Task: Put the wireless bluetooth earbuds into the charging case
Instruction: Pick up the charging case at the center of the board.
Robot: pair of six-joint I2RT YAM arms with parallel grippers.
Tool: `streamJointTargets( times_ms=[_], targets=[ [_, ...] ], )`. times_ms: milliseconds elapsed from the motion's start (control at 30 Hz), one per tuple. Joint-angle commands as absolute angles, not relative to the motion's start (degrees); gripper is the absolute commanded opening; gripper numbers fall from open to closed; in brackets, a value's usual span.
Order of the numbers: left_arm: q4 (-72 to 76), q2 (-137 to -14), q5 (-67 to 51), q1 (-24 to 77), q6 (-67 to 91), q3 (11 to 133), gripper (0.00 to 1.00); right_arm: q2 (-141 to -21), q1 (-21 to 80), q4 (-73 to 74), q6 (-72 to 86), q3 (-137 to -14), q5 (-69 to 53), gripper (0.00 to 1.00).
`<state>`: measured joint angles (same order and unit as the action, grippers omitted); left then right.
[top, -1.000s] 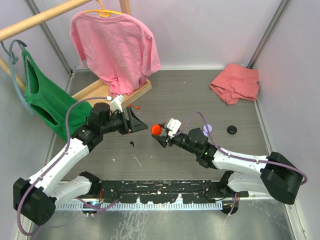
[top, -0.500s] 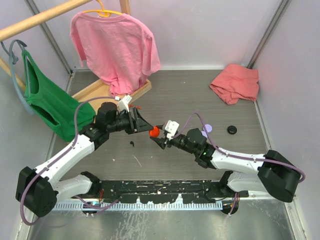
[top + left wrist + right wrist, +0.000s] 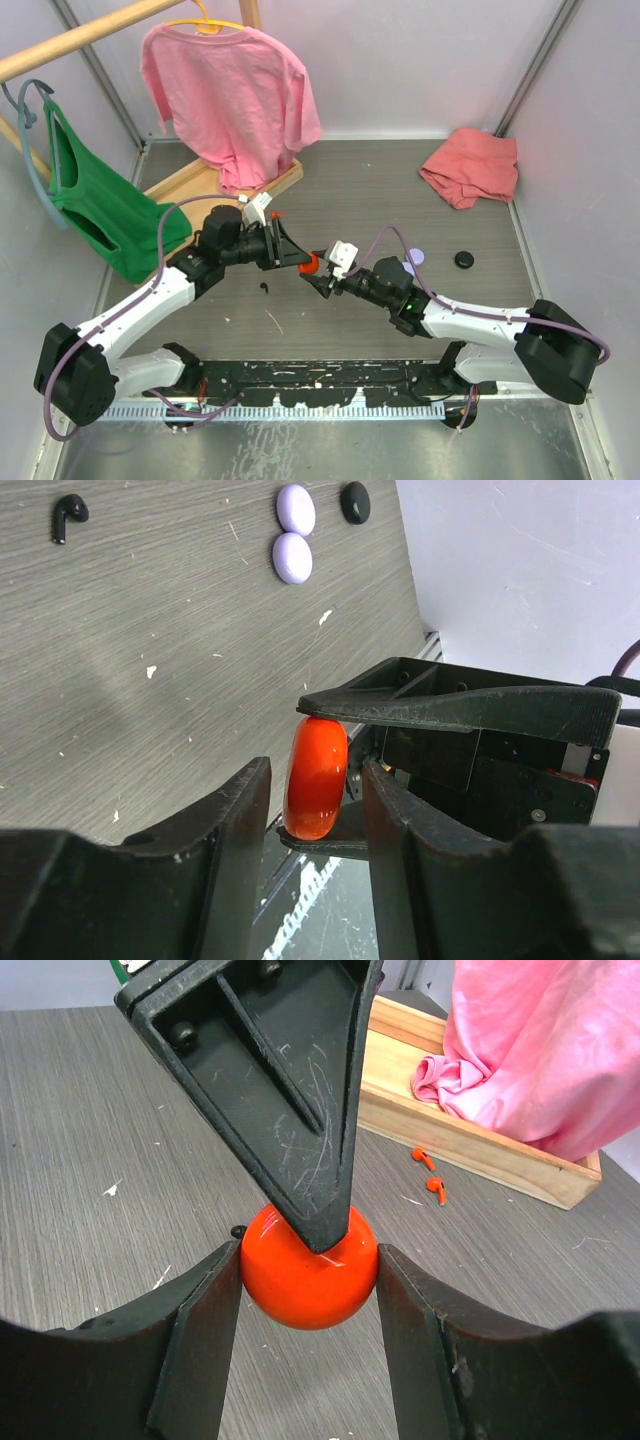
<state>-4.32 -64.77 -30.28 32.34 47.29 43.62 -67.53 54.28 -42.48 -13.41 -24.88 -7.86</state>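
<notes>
While the right gripper (image 3: 310,1260) is clamping the orange case (image 3: 300,1295) across its rim above the table (image 3: 90,1110), the half-open left gripper (image 3: 313,780) is straddling its faces, holding nothing. Two orange earbuds (image 3: 436,1188) are lying beside the wooden base (image 3: 480,1140), and a black earbud (image 3: 68,515) is lying apart.

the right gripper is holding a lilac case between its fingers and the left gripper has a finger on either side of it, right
Not quite. The right gripper holds the orange-red case, not a lilac one, as the right wrist view shows. The lilac cases lie on the table. The left gripper does have a finger on either side of it.
</notes>
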Motion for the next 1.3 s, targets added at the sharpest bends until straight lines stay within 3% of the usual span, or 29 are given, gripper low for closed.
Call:
streamJointTargets(
  times_ms=[0,400,533,700,933,1267],
  targets=[
    [0.0,-64.2,-31.8,32.6,47.5,43.5,0.41,-67.3,54.6,-46.9,-14.3,-26.3,-8.3,0.46],
    [0.7,-63.5,-32.4,33.0,47.0,43.3,0.23,-67.0,54.6,-47.7,-14.1,-25.9,-7.7,0.52],
    [0.7,-63.5,-32.5,33.0,46.9,43.6,0.34,-66.9,54.6,-47.7,-14.2,-25.9,-8.1,0.52],
    [0.2,-63.9,-32.7,33.1,46.8,43.8,0.36,-67.0,54.6,-47.8,-14.2,-25.9,-8.3,0.52],
    [-0.6,-63.6,-32.3,33.1,45.6,44.3,0.25,-66.7,54.6,-47.6,-14.3,-25.6,-8.4,0.53],
    [-8.6,-59.7,-29.4,33.1,34.6,48.0,0.12,-62.3,54.2,-44.1,-13.0,-24.3,-7.9,0.77]
  ],
)
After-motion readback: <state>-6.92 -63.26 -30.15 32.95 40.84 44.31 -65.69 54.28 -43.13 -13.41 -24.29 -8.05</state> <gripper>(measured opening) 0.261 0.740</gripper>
